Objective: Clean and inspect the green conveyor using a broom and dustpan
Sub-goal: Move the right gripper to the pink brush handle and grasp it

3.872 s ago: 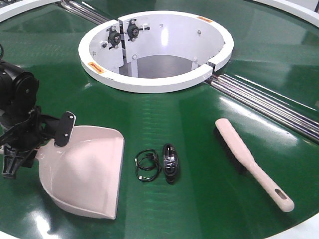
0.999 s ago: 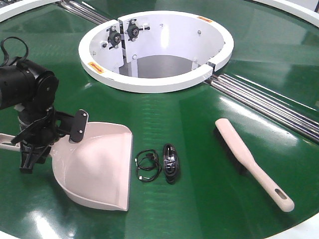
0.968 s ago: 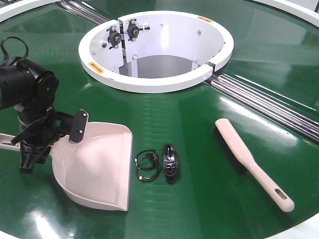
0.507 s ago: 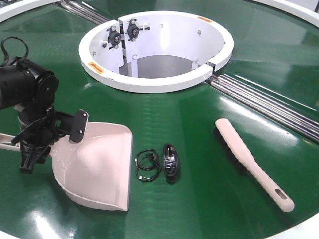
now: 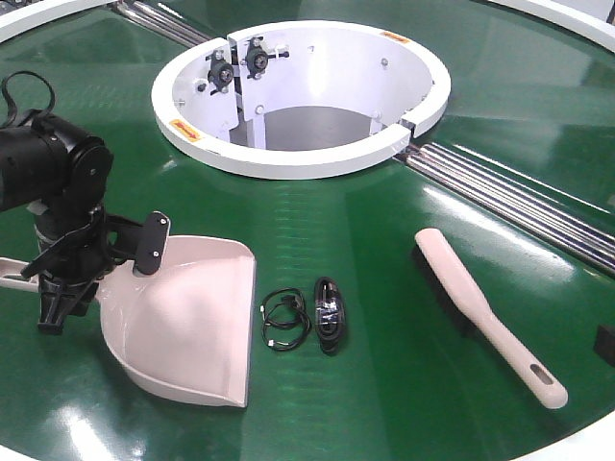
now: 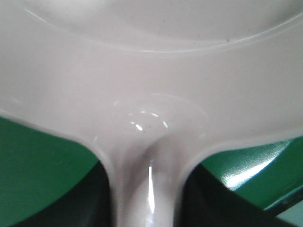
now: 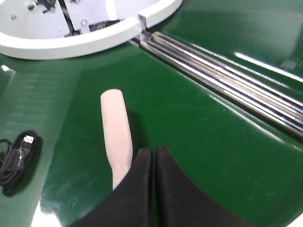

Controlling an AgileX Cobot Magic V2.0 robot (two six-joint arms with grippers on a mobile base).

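Rightward shift noted: dustpan (image 5: 187, 327) and left pincer (image 5: 100, 286) now sit with the lip near the black cables (image 5: 307, 317) on the green conveyor (image 5: 384, 240). Left pincer clamps the pan's handle. Right pincer (image 7: 154, 158), narrow and empty, hovers to the right of the broom (image 7: 116, 127); it should widen before descending.

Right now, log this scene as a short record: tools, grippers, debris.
surface: green conveyor
dustpan: lying on the belt, lip facing the cables
left gripper: shut on dustpan handle
broom: lying free on the belt, right side
right gripper: shut, empty, in the air right of the broom
debris: two black cable bundles between dustpan and broom
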